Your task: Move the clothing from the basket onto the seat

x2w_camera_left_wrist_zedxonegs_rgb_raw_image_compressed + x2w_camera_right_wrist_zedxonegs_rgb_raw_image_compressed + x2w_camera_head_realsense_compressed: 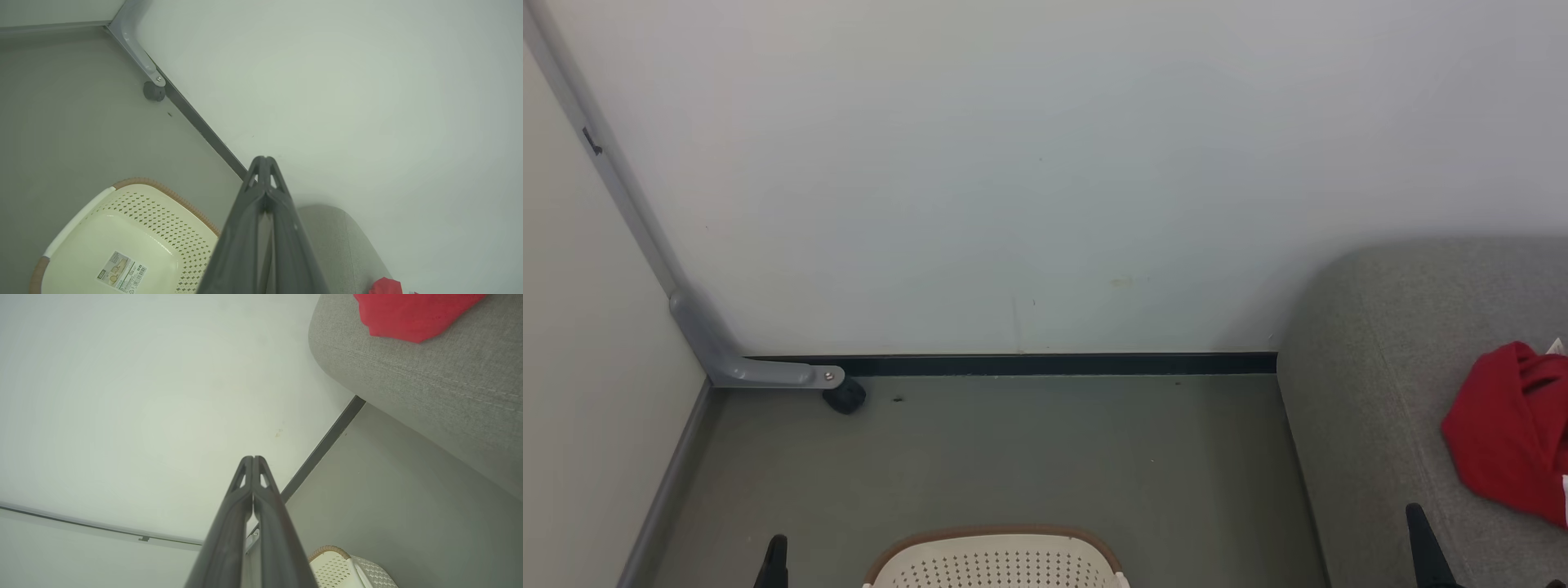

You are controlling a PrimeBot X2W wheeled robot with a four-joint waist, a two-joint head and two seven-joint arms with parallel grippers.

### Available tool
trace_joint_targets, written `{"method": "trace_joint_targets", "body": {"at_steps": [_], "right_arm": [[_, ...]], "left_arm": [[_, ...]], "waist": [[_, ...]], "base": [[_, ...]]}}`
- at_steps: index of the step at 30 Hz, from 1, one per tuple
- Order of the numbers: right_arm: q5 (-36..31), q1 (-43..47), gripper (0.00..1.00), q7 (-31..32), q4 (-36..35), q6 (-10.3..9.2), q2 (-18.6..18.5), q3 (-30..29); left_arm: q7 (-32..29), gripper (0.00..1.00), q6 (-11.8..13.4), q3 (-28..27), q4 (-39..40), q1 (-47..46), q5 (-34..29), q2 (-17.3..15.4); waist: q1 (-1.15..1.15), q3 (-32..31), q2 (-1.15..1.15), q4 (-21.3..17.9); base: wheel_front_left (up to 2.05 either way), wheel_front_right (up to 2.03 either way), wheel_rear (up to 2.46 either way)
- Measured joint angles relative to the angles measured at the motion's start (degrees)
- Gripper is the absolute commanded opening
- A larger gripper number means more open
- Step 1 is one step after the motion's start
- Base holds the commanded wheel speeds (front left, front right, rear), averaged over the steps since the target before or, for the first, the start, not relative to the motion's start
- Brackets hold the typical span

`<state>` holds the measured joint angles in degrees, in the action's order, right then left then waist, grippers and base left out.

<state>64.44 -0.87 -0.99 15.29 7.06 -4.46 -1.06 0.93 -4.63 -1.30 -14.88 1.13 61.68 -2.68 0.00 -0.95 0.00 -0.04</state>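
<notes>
At the bottom edge of the head view, both claws sat low: left gripper [776, 563] just left of the basket [996, 532], right gripper [1421, 535] seen against the seat [1372, 367]. Both were fully closed, fingertips pressed together, gripping nothing; the wrist views agreed. Likely parked, since neither was reaching for anything.

The basket stood on the floor [1013, 457] between the arms. The part of its inside seen from the left wrist held a label sticker [121, 272] and no red fabric. The clothing [1503, 433] lay bunched on the seat's top, back from its rounded left edge, so it looked unlikely to slide off. Judged from that, the transfer looked done or nearly so; the basket's near half couldn't be checked.

There was open floor from the basket's far rim to the baseboard [1054, 364], and a strip of floor between basket and seat. A caster [845, 398] under a grey bracket [768, 374] sat in the far-left corner, well apart. Plain wall [1045, 163] beyond.
</notes>
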Motion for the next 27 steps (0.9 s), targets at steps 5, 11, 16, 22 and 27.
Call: {"method": "trace_joint_targets", "body": {"at_steps": [5, 11, 16, 22, 27], "right_arm": [[3.82, -0.7, 0.0, 1.01, 0.25, 0.0, 0.31, -0.93], [8.42, -1.13, 0.0, 2.19, 0.45, 0.0, 0.67, -2.08], [12.83, -1.65, 0.0, 3.53, 0.82, 0.0, 0.98, -3.24], [17.24, -2.34, 0.0, 4.75, 1.05, 0.0, 1.38, -4.35], [21.0, -2.58, 0.0, 5.8, 1.4, 0.0, 1.6, -5.33]], "left_arm": [[-0.89, 0.0, -0.55, -0.42, -0.41, -0.89, 3.96, 0.01], [-2.41, 0.0, -0.96, -1.04, -0.81, -1.53, 9.32, 0.04], [-3.55, 0.0, -1.43, -1.69, -1.05, -2.22, 14.12, 0.08], [-4.81, 0.0, -1.53, -2.24, -1.34, -3.42, 18.86, 0.12], [-5.83, 0.0, -1.96, -2.7, -1.6, -3.87, 23.19, 0.2]], "waist": [[0.0, 0.15, 0.0, 0.0], [0.0, 0.34, 0.0, 0.01], [0.0, 0.51, 0.0, 0.02], [0.0, 0.7, 0.0, 0.02], [0.0, 0.85, 0.0, 0.03]], "base": [[0.0, 0.0, 0.0], [0.0, 0.0, 0.0], [0.0, 0.0, 0.0], [0.0, 0.0, 0.0], [0.0, 0.0, 0.0]]}}
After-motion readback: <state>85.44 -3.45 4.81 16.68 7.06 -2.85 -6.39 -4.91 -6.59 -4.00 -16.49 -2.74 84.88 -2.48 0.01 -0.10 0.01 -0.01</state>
